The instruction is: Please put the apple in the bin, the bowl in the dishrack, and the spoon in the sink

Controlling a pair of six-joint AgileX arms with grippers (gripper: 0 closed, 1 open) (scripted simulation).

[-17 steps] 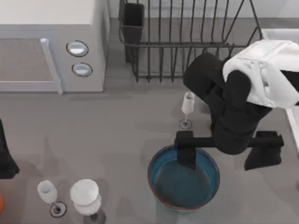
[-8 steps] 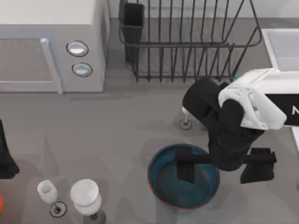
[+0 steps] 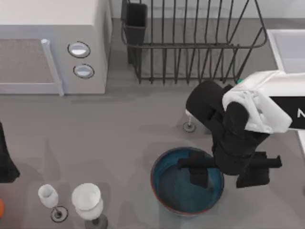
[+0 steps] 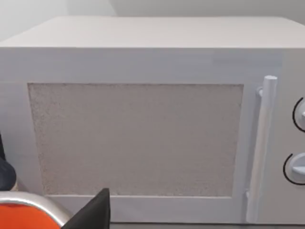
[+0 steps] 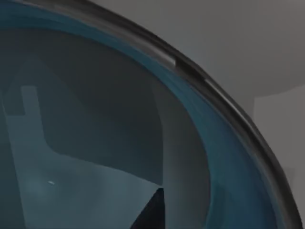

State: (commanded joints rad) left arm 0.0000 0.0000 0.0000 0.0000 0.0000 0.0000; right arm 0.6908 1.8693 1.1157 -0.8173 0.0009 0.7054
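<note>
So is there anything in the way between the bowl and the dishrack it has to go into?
Only a small wine glass, standing on the table between the bowl and the dishrack, partly hidden under the right arm. The right gripper straddles the bowl's right rim.

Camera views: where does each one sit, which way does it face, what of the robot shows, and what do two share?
Top view: above the table, looking down at the black wire dishrack; right arm with its claw straddling the large teal-blue bowl's rim, left arm parked at the table's left edge.
Left wrist view: faces the white box microwave; a dark claw tip shows.
Right wrist view: close on the bowl's inside; a dark claw tip shows.
Shared: top and right wrist see the bowl.
</note>
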